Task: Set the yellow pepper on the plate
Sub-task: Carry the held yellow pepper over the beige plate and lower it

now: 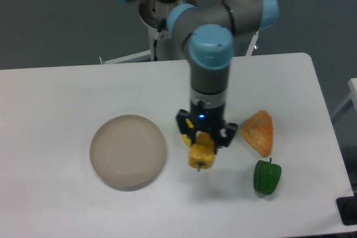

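Observation:
The yellow pepper is a small blocky yellow-orange fruit with its dark stem pointing down. My gripper is shut on its upper part and holds it just right of the plate, seemingly lifted off the table. The plate is a round beige-grey dish with a low rim, lying on the white table to the left of the gripper. Nothing lies on the plate.
An orange triangular wedge lies right of the gripper. A green pepper stands below the wedge, near the table's front right. The arm's base rises behind the table's back edge.

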{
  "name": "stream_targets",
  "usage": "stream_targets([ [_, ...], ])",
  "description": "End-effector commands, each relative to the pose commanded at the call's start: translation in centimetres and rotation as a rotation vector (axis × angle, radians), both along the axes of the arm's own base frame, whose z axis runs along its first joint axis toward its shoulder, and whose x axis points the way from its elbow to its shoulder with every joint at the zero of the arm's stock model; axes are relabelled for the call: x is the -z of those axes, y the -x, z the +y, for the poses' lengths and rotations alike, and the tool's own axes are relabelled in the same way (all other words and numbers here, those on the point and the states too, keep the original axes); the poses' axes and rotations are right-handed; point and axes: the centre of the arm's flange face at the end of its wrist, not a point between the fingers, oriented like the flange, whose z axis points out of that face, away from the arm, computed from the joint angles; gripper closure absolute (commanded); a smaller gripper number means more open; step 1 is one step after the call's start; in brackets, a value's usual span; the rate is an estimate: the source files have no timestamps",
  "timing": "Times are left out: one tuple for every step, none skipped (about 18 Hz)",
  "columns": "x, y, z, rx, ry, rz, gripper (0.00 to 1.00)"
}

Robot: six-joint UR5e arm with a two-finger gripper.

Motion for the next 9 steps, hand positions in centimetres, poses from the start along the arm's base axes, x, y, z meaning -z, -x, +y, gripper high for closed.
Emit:
stream_targets([
  [0.9,-0.9,-0.2,-0.003,0.011,-0.012,0.55],
  [1.5,-2.0,-0.1,-0.008,0.019,-0.02,0.55],
  [1.9,-3.0,0.0,-0.001,0.027,-0.023,0.55],
  [2.9,-4.1,-0.3,0.012,0.046,-0.033,0.55],
  [3.8,-4.6,-0.6,0.018,0.063,-0.041,0.55],
  [4.8,-4.8,-0.9,0.019,0.079,-0.046,0.55],
  [5.2,-5.0,-1.0,0.021,0.087,-0.052,0.55],
  [5.6,-5.7,-1.0,0.031,0.094,-0.053,0.55],
  [5.8,-6.5,-1.0,0.044,0.1,-0.055,0.55],
])
